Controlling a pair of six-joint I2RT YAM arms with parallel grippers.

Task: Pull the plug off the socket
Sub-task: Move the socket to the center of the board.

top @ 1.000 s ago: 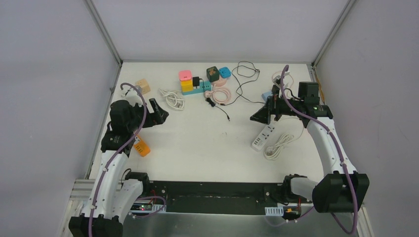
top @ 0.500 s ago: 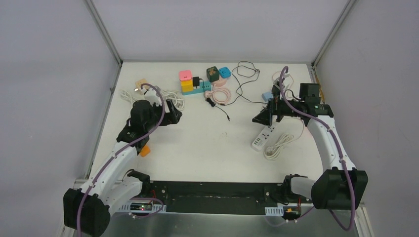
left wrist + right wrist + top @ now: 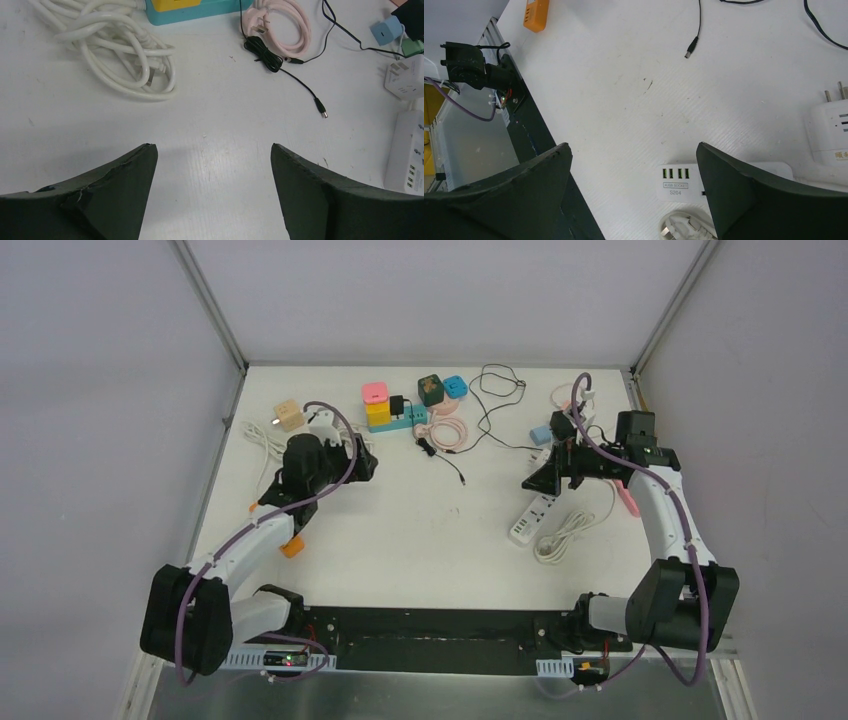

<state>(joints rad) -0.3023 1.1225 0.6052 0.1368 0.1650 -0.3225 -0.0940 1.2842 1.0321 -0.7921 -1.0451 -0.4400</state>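
A black plug (image 3: 398, 405) sits in a teal power strip (image 3: 402, 422) at the far middle of the table, beside a stacked pink and yellow block (image 3: 376, 403). In the left wrist view only the strip's near edge (image 3: 200, 10) shows at the top; the plug is out of frame. My left gripper (image 3: 362, 465) (image 3: 212, 147) is open and empty, well above bare table just short of the strip. My right gripper (image 3: 535, 480) (image 3: 634, 145) is open and empty above the end of a white USB power strip (image 3: 532, 517) (image 3: 684, 182).
A white cable coil (image 3: 120, 50) lies left of the teal strip, and a pink cable (image 3: 447, 430) (image 3: 285, 30) and thin black cable (image 3: 495, 400) to its right. Also here: a beige cube (image 3: 288, 415), an orange block (image 3: 291, 546), green (image 3: 431, 389) and blue (image 3: 455, 386) adapters, and a white adapter (image 3: 831, 132).
My left arm has moved a little toward the far middle, ending near the white coil and teal strip. My right gripper has shifted slightly right. Both stay open.
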